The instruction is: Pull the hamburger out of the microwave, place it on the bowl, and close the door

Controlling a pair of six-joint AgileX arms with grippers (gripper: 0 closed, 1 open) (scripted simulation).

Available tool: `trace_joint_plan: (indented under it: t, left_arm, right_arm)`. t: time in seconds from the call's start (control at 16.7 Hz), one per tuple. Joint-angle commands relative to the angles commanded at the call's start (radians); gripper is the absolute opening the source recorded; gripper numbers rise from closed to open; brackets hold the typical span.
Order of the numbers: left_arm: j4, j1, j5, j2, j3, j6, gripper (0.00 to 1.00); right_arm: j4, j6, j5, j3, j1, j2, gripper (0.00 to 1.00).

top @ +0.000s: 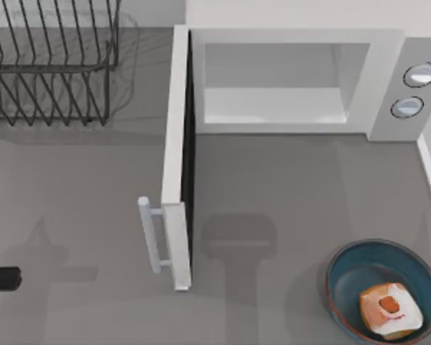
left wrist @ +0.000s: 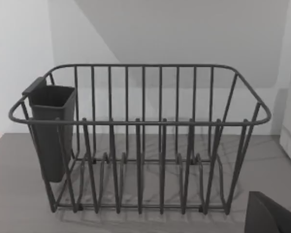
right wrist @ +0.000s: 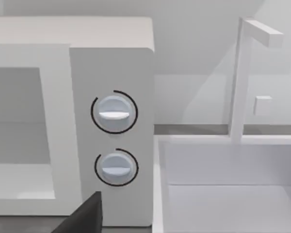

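From above I see the microwave (top: 302, 79) at the back of the table, right of centre, its pale cavity standing bare and its two round grey-blue knobs (top: 414, 90) stacked on the right-hand panel. The door (top: 178, 154) is swung fully open, standing edge-on toward me, dark inner face toward the cavity, with the pale bar handle (top: 149, 233) jutting to the left near its front end. The black wire dish rack (top: 50, 61) sits at the back left, well apart from the microwave.

The bowl (top: 345, 269), deep blue-teal with a thin reddish-brown rim, is at the front right corner. The hamburger (top: 390, 309) lies inside it, toward the front right of the basin: a small lumpy tan and cream bun with an orange-red patch on top, much smaller than the bowl.

My left arm (top: 1, 279) pokes in as a dark stub at the table's left edge, far from bowl and door; a dark finger tip (left wrist: 271, 216) shows facing the rack, but I cannot tell how its claw stands. My right wrist camera faces the knob panel, with one dark finger (right wrist: 85, 216) in the corner; claw state there I cannot tell either.
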Motion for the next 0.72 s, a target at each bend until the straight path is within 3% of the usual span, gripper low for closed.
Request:
trace_joint_plan:
  t: [0.3, 0.72]
  left_arm:
    - [-0.057, 0.001, 0.015, 0.164, 0.06, -0.048, 0.0]
    - [-0.198, -0.004, 0.09, 0.762, 0.316, -0.224, 0.0]
  right_arm:
    - [0.0, 0.0, 0.0, 0.0, 0.0, 0.0, 1.0]
    - [0.0, 0.0, 0.0, 0.0, 0.0, 0.0, 1.0]
